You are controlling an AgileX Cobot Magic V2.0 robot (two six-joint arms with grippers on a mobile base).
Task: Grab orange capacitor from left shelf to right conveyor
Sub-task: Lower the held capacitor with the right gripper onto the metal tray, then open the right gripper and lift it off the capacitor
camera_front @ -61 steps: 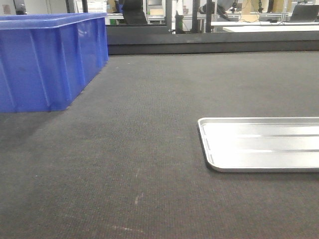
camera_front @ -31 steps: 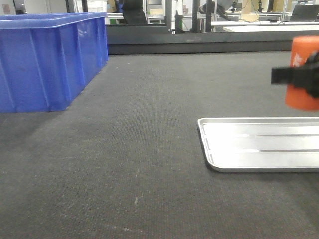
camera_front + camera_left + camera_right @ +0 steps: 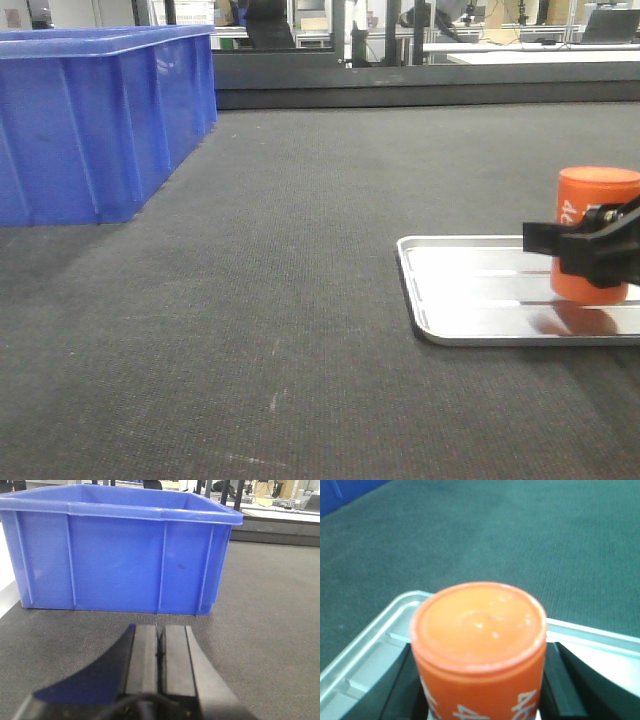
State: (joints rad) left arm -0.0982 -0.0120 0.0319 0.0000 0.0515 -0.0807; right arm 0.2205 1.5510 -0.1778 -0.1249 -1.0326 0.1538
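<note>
I see the right conveyor (image 3: 300, 300) filling most of the front view, a dark grey-black belt with a fine woven texture. On it, well to the left of the silver tray (image 3: 480, 300), stands the blue crate (image 3: 100, 120), its ribbed wall also filling the left wrist view ahead of the left gripper (image 3: 160, 652), whose two black fingers are pressed together with nothing between them. The tray is shallow and shiny, with a rounded corner and raised lines along its floor; I see only its left part, since the frame cuts it off on the right. Over that tray, near the right edge of the picture, the right gripper (image 3: 590, 250) clamps the orange capacitor (image 3: 592, 235) across its middle, black fingers on either side of it. The capacitor is upright, a small bright orange can with a flat top that has a slightly raised rim, and white numerals on its side, only partly readable. Its base sits low over the tray floor, where I see its blurred reflection; I cannot tell whether it touches.
</note>
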